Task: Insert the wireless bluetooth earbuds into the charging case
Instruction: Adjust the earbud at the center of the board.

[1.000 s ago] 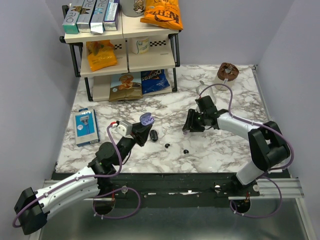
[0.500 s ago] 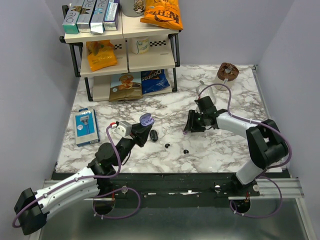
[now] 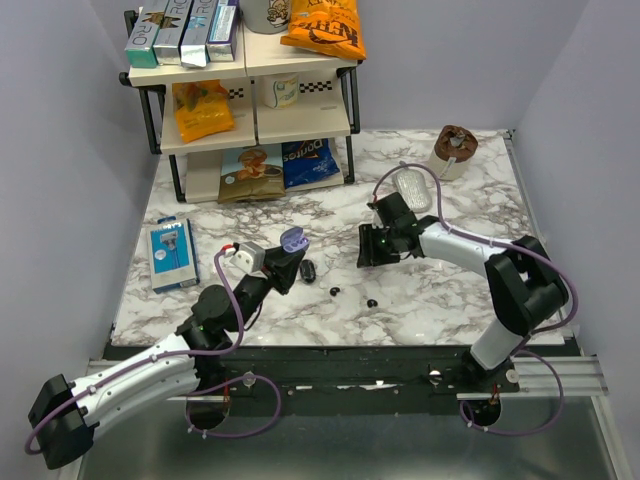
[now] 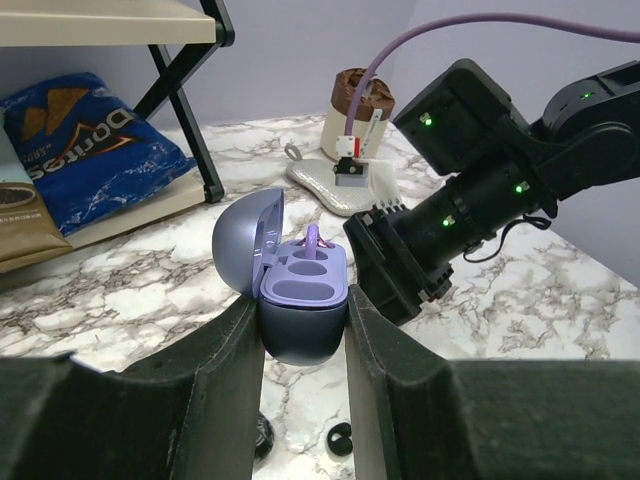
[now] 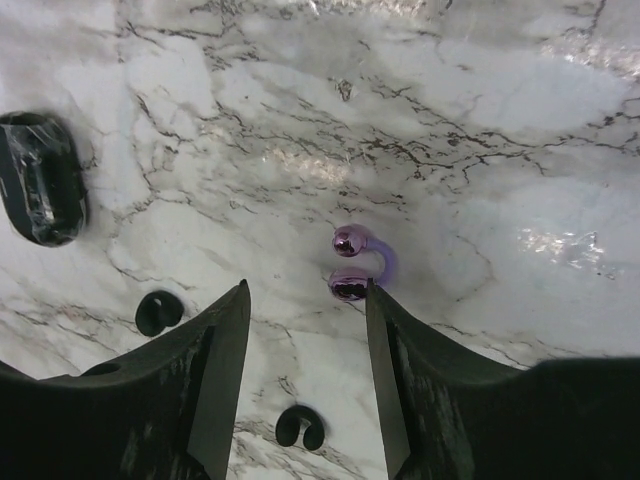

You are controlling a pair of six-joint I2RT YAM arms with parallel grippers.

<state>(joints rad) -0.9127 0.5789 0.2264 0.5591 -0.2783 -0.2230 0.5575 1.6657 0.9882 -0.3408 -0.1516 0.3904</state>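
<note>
now the left pincer (image 4: 303, 330) is clamped on the lilac charging case (image 4: 303, 300), its lid open, held off the bench (image 4: 560, 300). the right pincer (image 5: 305, 298) hangs spread wide and empty, with a small purple hooked piece (image 5: 358, 262) on the marble between its fingers. one black earbud (image 5: 158, 312) and the second earbud (image 5: 300, 426) lie loose and apart on the bench between the two arms, near a black oblong thing (image 5: 40, 190).

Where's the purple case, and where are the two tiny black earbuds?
purple case (image 4: 303, 272): left wrist view, on its open top face with the sockets.
earbud nearer the case (image 3: 334, 290): top view, on the middle of the bud.
other earbud (image 3: 371, 302): top view, on the middle of the bud.
</note>
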